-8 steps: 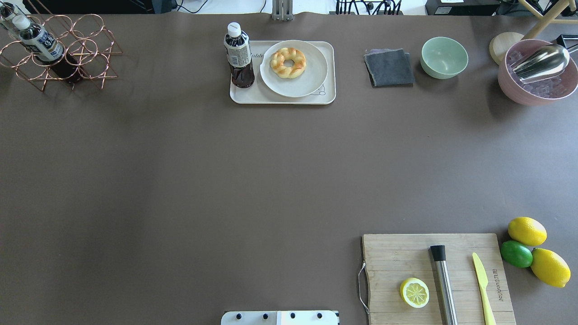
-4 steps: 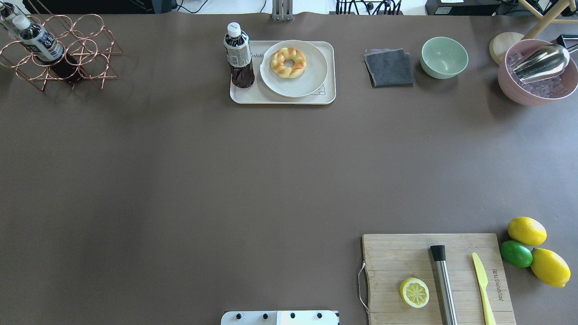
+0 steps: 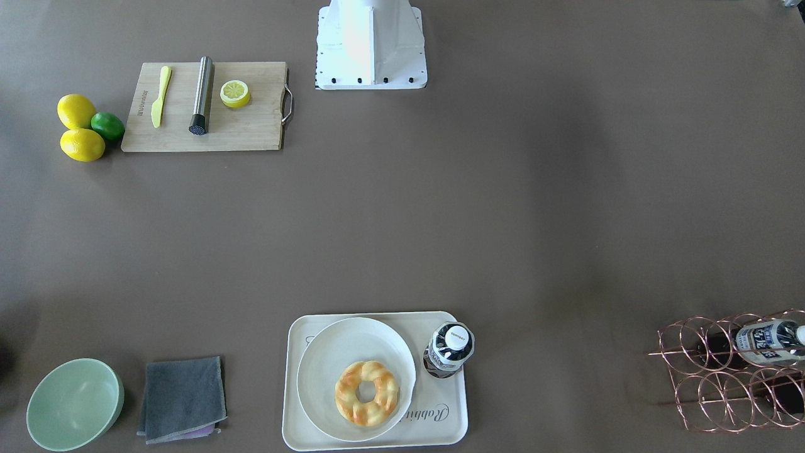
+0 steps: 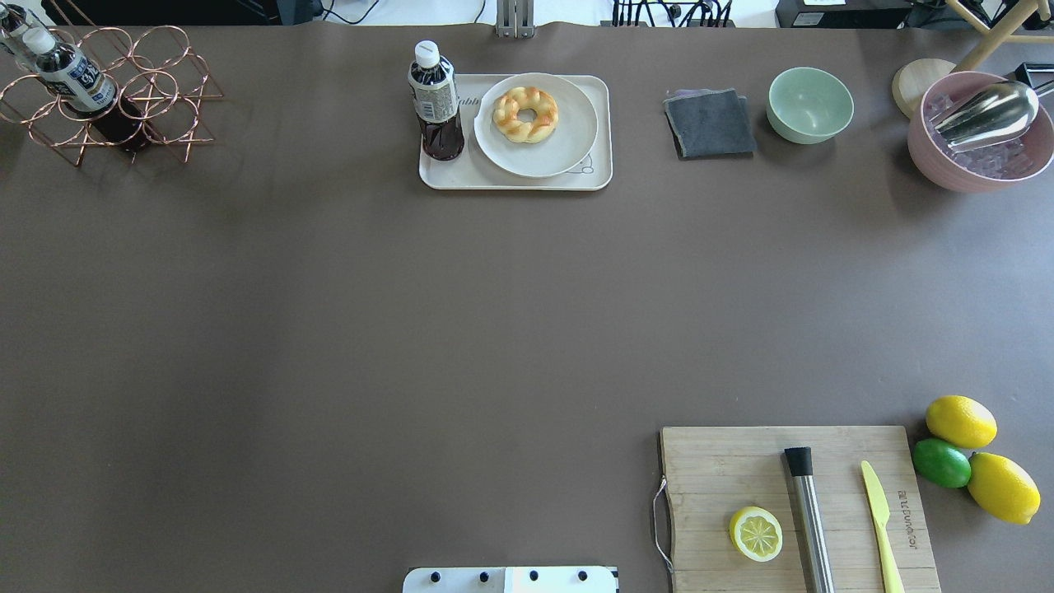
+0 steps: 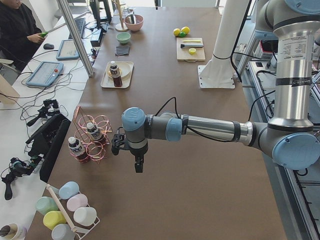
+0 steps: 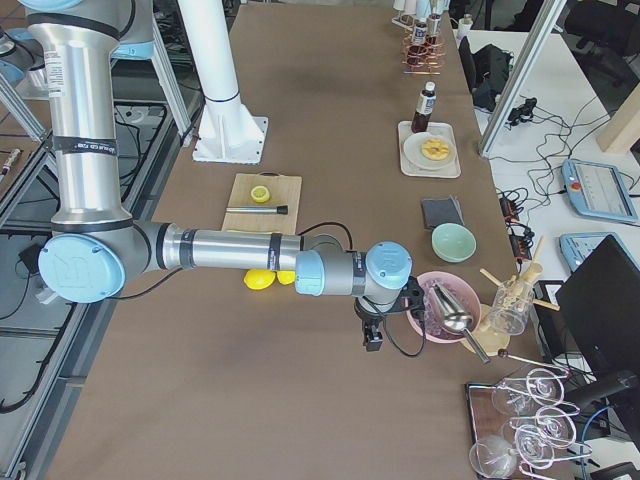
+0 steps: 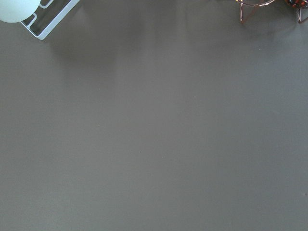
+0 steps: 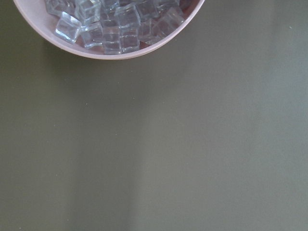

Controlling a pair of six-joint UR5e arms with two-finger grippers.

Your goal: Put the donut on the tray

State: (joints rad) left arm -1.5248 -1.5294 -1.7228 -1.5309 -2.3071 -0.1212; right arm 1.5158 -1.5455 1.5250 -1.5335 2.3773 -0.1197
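Observation:
The donut [image 4: 525, 114] is a golden twisted ring lying on a round off-white plate [image 4: 539, 156]. The plate sits on the cream tray [image 4: 461, 175] at the table's far middle. In the front-facing view the donut [image 3: 366, 393] lies on the plate [image 3: 336, 352], on the tray [image 3: 443, 423]. Neither gripper shows in the overhead or front-facing view. The left gripper [image 5: 138, 165] hangs over bare table near the copper rack, far from the tray. The right gripper [image 6: 372, 340] hangs by the pink bowl. I cannot tell whether either is open or shut.
A dark drink bottle [image 4: 435, 103] stands on the tray's left end. A copper wire rack [image 4: 115, 95] with bottles is far left. A grey cloth [image 4: 710, 123], green bowl [image 4: 810, 105] and pink ice bowl [image 4: 980, 136] are far right. A cutting board [image 4: 741, 478] with a lemon half [image 4: 756, 534] is near right.

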